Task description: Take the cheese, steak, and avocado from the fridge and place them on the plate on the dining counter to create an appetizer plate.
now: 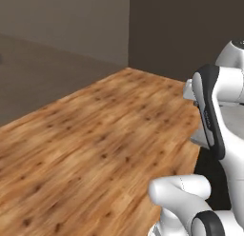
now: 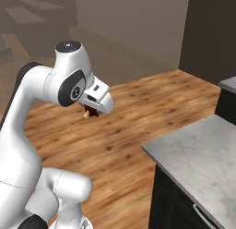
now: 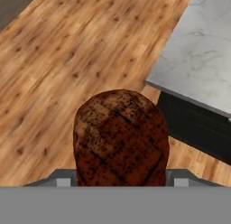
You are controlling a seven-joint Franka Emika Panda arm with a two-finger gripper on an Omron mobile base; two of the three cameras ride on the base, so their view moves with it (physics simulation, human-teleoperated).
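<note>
Wood plank floor (image 1: 95, 135) runs across most of the room, with plain grey-brown walls (image 1: 62, 25) behind. A counter with a pale grey marbled top (image 2: 203, 154) and black base (image 2: 173, 202) sits off to the arm's right; its corner also shows in the hand view. White arm (image 2: 32, 131) is folded up high over the bare floor, beside the counter and not over it. Gripper (image 2: 93, 111) points down, jaws spread fairly wide and clamped on the steak (image 3: 121, 137). The steak sits between the fingers, hanging over the floor just off the counter corner. It's a rounded dark reddish-brown lump, mottled with black specks and faint crossed sear lines. In the right base view only a dark bit of it and a pale stub show under the hand.
</note>
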